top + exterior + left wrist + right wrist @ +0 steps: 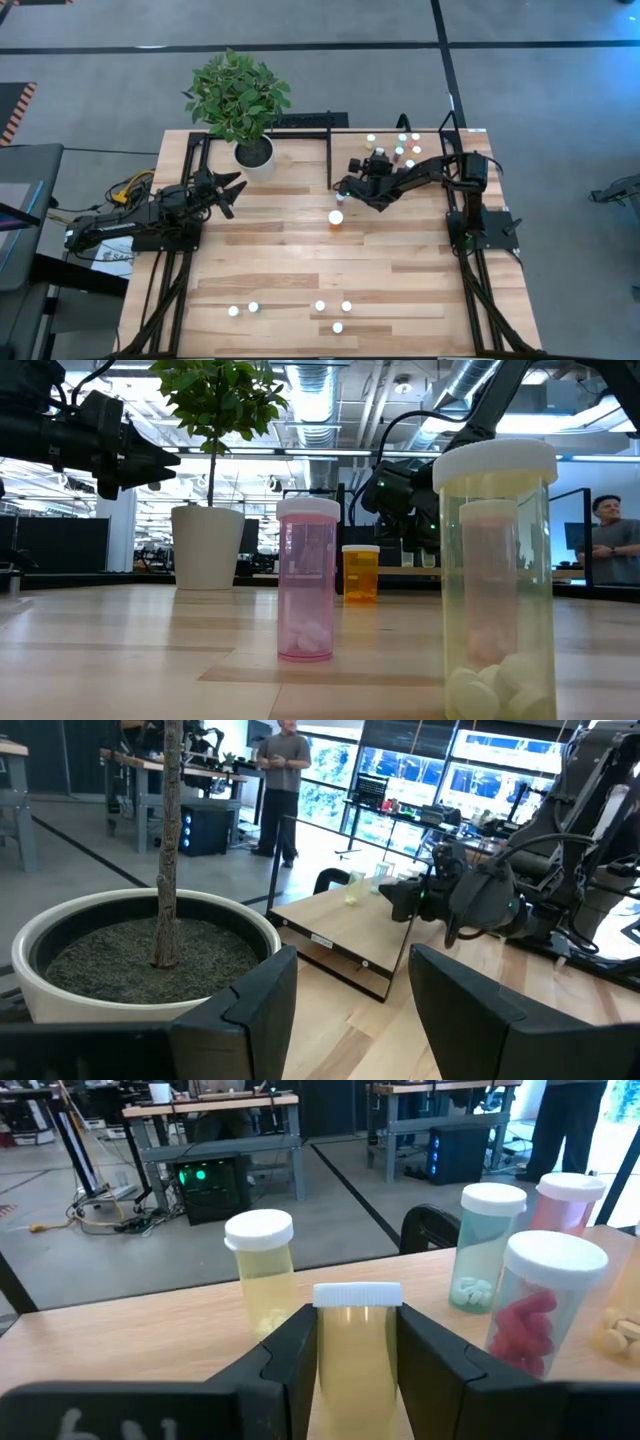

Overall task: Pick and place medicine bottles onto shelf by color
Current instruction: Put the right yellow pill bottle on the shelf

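My right gripper [356, 166] is over the left part of the shelf [330, 160], shut on a yellowish bottle [357, 1342] with a white cap. Several bottles stand on the shelf beyond it: a yellowish one [260, 1270], a teal one [485, 1250], a pink one [565, 1200] and one with red pills [545, 1310]. An orange bottle [336, 217] stands on the table near the shelf. Several more bottles [320, 306] stand by the near edge. My left gripper [232, 190] is open and empty beside the plant pot [255, 153]. My right gripper pinches the yellowish bottle's body just below its cap [357, 1320] between its two fingers [290, 1350], one on each side. The fingers come level from the near side, pointing toward the far edge. The bottle stands upright; the fingers hide its bottom.
A white pot with a green plant [150, 950] stands at the far left, just ahead of my left gripper [350, 990]. Pink [307, 580] and yellowish [497, 580] bottles stand close to the low camera. People [285, 760] stand in the room beyond.
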Robot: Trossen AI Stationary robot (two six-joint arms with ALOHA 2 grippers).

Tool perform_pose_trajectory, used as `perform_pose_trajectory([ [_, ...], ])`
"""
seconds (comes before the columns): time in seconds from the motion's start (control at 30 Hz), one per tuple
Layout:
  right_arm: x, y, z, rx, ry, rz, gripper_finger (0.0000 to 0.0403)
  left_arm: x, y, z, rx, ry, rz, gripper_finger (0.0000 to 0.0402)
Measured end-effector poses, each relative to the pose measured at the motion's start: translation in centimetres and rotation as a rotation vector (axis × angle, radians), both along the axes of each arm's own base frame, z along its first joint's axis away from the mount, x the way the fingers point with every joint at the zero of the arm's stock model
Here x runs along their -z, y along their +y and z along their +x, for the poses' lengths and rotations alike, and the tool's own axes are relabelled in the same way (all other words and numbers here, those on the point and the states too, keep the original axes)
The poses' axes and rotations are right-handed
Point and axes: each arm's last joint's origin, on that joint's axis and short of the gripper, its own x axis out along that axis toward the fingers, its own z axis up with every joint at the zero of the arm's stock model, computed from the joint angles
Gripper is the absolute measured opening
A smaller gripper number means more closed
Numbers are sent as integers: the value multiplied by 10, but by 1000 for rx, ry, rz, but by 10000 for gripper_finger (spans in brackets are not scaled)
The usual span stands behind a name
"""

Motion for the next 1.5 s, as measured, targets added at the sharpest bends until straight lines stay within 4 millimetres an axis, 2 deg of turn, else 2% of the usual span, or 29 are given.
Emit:
perform_pose_trajectory([
  [0.9, -2, 8, 2, 1, 17, -55, 142, 0, 0, 0, 0, 0, 0, 181],
  [1.23, 34, 16, 13, 20, 60, -153, 141, 0, 0, 0, 0, 1, 0, 181],
  [1.5, 26, 16, 14, 12, 48, -135, 138, 0, 0, 0, 0, 0, 0, 181],
])
